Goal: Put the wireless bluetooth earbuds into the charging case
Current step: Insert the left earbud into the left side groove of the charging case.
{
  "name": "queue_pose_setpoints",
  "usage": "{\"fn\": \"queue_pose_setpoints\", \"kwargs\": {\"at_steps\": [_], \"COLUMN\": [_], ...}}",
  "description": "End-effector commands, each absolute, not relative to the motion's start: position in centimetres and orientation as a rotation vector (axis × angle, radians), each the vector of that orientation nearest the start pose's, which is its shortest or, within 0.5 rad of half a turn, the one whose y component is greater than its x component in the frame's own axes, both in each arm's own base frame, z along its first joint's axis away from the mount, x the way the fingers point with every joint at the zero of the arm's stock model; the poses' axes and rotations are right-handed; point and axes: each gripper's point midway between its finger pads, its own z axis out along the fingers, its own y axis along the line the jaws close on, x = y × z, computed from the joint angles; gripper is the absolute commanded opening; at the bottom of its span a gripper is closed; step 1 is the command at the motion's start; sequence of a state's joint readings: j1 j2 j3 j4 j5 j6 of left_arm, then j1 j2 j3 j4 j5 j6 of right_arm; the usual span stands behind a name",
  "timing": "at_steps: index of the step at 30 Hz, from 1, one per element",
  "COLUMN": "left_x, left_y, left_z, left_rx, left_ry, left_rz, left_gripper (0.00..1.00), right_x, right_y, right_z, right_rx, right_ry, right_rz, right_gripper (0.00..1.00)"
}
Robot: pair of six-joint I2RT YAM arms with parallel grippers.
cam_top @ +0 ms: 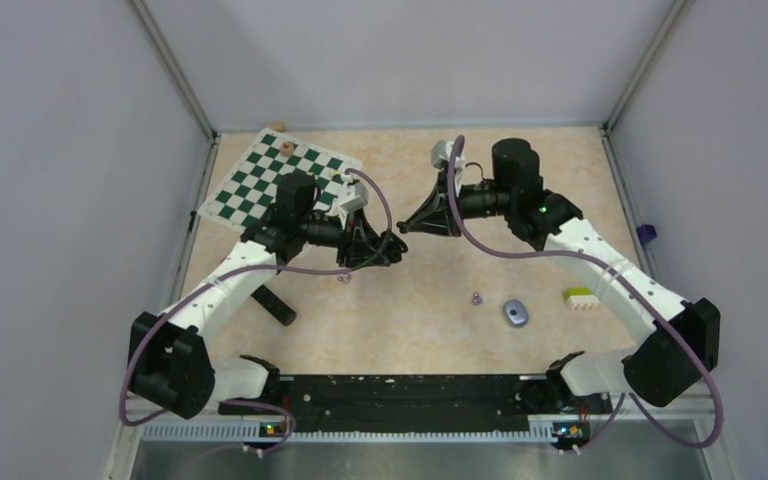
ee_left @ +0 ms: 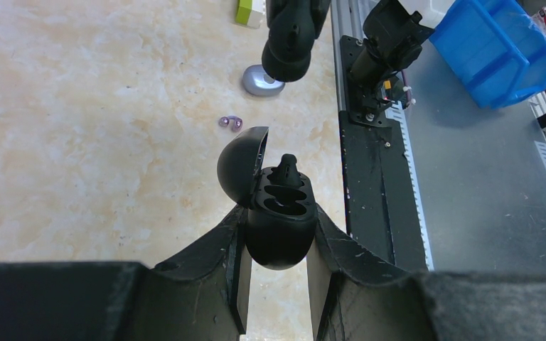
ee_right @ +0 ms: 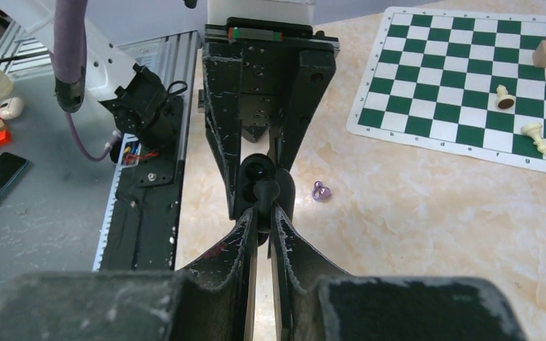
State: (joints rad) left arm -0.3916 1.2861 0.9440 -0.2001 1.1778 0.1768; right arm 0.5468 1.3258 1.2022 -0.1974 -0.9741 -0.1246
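My left gripper (ee_left: pixel 279 231) (cam_top: pixel 392 250) is shut on the black charging case (ee_left: pixel 281 227), held above the table with its lid (ee_left: pixel 242 167) swung open. A glossy black earbud (ee_left: pixel 286 169) stands up at the case's far socket. In the right wrist view another black earbud (ee_right: pixel 266 190) sits between the tips of my right gripper (ee_right: pixel 266 213) (cam_top: pixel 407 222), whose fingers are almost together, a little short of the case's mouth. One pale purple earbud (cam_top: pixel 476 298) (ee_left: pixel 230 123) lies on the table. Another purple earbud (cam_top: pixel 344 279) (ee_right: pixel 320 192) lies under the left gripper.
A grey oval case (cam_top: pixel 516 312) (ee_left: pixel 261 79) and a yellow-green block (cam_top: pixel 582 298) lie to the right. A green chessboard (cam_top: pixel 280 180) with pieces (ee_right: pixel 533 136) sits at the back left. A black cylinder (cam_top: pixel 275 305) lies near the left arm. Walls close three sides.
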Motion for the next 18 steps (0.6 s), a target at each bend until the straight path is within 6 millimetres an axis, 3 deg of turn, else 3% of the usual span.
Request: {"fn": "queue_pose_setpoints", "kwargs": {"at_steps": [1,18], "left_x": [21.9,21.5], "left_y": [-26.6,-26.7], "left_z": [23.8,24.1], "left_rx": [1.222,1.229], "left_ry": [1.543,1.529], "left_rz": [-1.368,-1.400], "left_gripper": [0.00,0.00], "right_x": [21.5,20.4], "right_y": [31.4,33.6], "right_z": [31.9,29.3], "right_rx": [-1.315,-1.392], "right_ry": [1.339,1.355], "right_rz": [1.204,1.194], "right_gripper": [0.11,0.12]}}
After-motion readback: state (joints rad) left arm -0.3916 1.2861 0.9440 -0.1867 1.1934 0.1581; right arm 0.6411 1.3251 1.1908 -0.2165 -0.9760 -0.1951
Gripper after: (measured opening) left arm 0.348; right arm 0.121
